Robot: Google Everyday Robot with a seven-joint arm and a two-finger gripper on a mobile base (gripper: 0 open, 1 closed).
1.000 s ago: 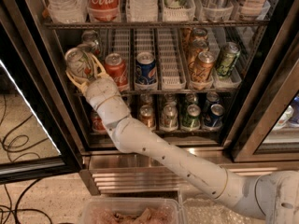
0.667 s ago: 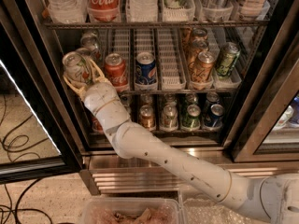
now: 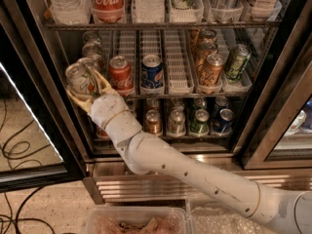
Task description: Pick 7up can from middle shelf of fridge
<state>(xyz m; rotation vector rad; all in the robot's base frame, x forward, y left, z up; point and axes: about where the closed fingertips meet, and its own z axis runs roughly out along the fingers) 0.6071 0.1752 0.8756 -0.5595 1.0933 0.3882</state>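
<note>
Camera view, nearest first: a clear plastic tub [image 3: 136, 218] sits at 6 o'clock and black cables [image 3: 14, 147] lie on the floor at 8 o'clock. The white arm [image 3: 195, 172] rises from 4 o'clock toward 10 o'clock. There the gripper [image 3: 84, 84] has its yellowish fingers [image 3: 101, 84] clasped around the 7up can [image 3: 78, 78]. The can is silver-white with green and red print, its wording unreadable, and is held tilted at the left front end of the middle shelf [image 3: 178, 84]. At the can's 3 o'clock stands a red can [image 3: 120, 73]. Beyond that come a blue can [image 3: 152, 72] with a red-and-white roundel, bronze cans [image 3: 212, 68] and a green can [image 3: 237, 61]. Behind the grasped can, silver cans [image 3: 92, 48] fill the lane. At 12 o'clock a "Coca-Cola" bottle [image 3: 108, 1] stands higher in the fridge [image 3: 170, 182].
</note>
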